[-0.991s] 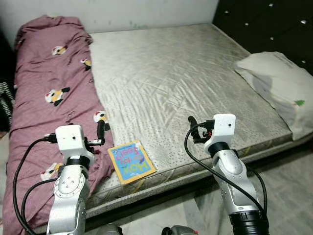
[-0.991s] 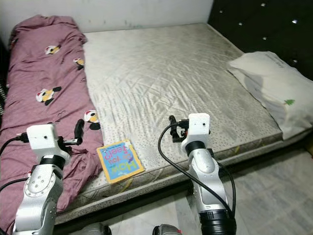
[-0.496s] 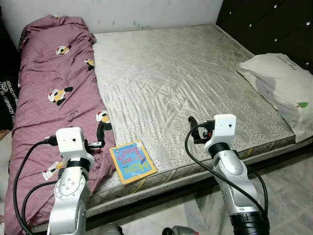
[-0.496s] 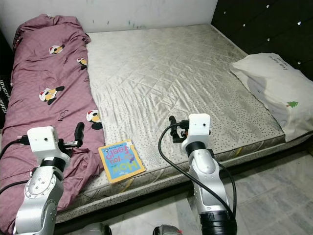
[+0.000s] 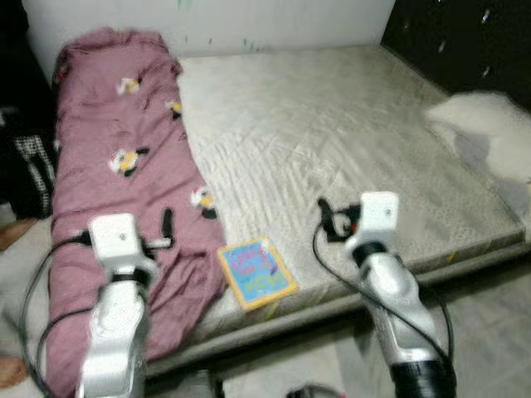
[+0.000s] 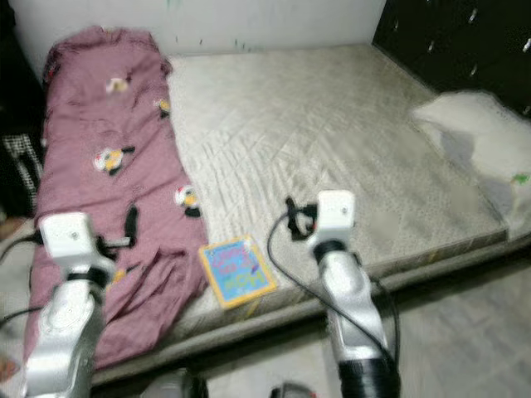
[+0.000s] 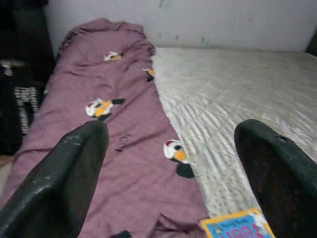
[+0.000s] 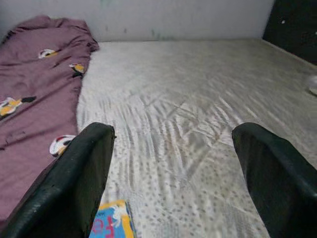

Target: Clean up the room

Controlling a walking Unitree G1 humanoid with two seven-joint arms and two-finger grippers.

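A blue and yellow children's book (image 5: 256,272) lies near the front edge of the bare grey mattress (image 5: 332,124), also seen as the book (image 7: 237,227). A maroon blanket (image 5: 124,149) with cartoon prints runs along the mattress's left side. A white pillow (image 5: 485,124) rests at the right. My left gripper (image 7: 168,144) is open, held above the blanket's near end, left of the book. My right gripper (image 8: 171,144) is open above the mattress, right of the book. Neither holds anything.
A dark tufted headboard (image 5: 448,33) stands at the right and a white wall behind the bed. Dark objects (image 5: 29,166) stand on the left beside the blanket. Grey tiled floor (image 5: 489,298) lies in front of the bed. The eye views are blurred.
The whole picture has shifted and blurred, so the camera has moved; the bed now sits further right in view. Both arms keep their pose and both grippers stay open.
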